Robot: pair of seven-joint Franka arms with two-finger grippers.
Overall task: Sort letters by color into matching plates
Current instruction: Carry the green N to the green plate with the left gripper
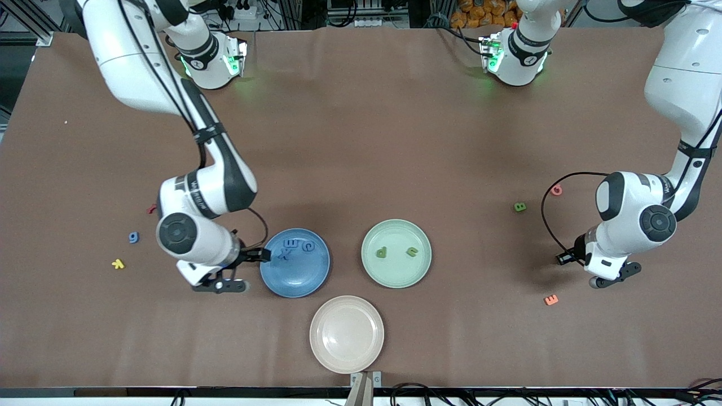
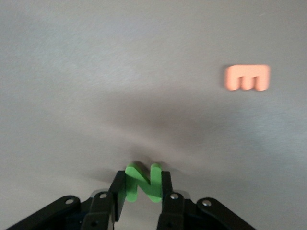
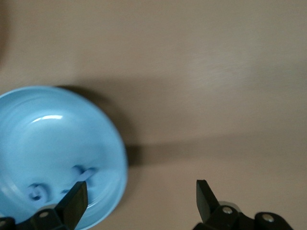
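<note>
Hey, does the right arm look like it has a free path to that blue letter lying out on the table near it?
Probably yes. The right gripper hangs open and empty at the blue plate rim, and the loose blue letter lies uncovered toward that arm's end of the table, with only brown tabletop around it.

A robotics lab: two white arms (image 1: 169, 84) bolted to a brown-covered table (image 1: 361, 141), with aluminium framing (image 1: 28, 22) and cables (image 1: 361, 17) along its edge.

Two glossy white arms with black joint bands, black cables, green base lights, black end effector (image 2: 144, 201) fingers (image 3: 74, 203) with silver screws
</note>
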